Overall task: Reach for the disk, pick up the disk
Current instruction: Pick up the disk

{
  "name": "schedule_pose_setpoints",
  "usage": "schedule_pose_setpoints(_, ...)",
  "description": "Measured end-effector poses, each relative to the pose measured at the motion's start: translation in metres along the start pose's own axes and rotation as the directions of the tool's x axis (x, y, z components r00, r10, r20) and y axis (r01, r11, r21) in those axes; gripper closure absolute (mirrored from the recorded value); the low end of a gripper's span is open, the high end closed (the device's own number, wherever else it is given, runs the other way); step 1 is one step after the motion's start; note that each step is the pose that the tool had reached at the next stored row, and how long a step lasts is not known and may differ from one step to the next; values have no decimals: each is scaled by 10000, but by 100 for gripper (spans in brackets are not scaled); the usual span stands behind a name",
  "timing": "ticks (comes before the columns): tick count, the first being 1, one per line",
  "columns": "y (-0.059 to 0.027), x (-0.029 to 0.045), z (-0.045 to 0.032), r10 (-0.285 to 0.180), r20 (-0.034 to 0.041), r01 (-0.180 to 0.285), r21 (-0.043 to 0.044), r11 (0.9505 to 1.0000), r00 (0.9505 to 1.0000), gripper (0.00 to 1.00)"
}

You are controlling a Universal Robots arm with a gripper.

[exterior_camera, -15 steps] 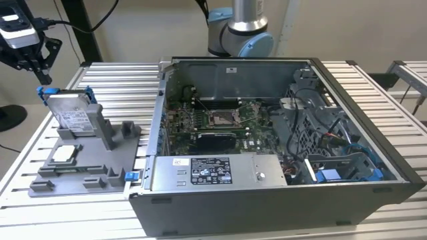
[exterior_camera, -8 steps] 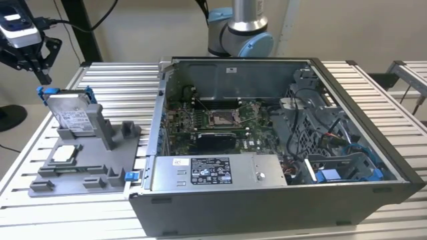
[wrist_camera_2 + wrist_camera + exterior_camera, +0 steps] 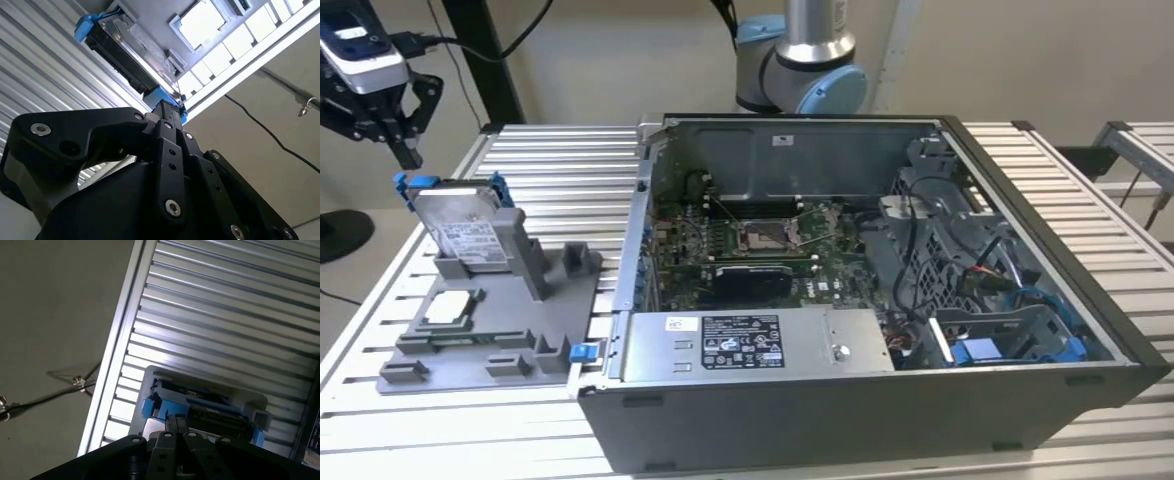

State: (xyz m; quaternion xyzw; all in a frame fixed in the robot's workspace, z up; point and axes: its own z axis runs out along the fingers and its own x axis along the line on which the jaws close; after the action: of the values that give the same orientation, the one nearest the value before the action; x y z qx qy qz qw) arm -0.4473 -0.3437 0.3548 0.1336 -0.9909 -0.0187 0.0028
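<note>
The disk stands on edge in a grey holder at the exterior view's left. It is silver-grey with a white label and blue side rails. My gripper hangs just above and behind the disk's upper blue corner, apart from it, fingers together and holding nothing. In the second wrist view the black fingertips meet close to a blue rail of the disk. In the first wrist view the fingertips sit just before the disk.
An open computer case fills the table's middle and the exterior view's right, close beside the holder. A small white-topped chip lies on the holder's base. The arm's base stands behind the case. The slatted table edge runs near the holder.
</note>
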Motion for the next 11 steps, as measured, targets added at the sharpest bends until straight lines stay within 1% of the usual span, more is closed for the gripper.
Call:
schedule_pose_setpoints(6, 0, 0, -2, -505, -20, 505, 4, 9987, 9987, 100)
schedule_pose_setpoints(11, 0, 0, -4, -1016, -41, 1016, 5, 9948, 9948, 100)
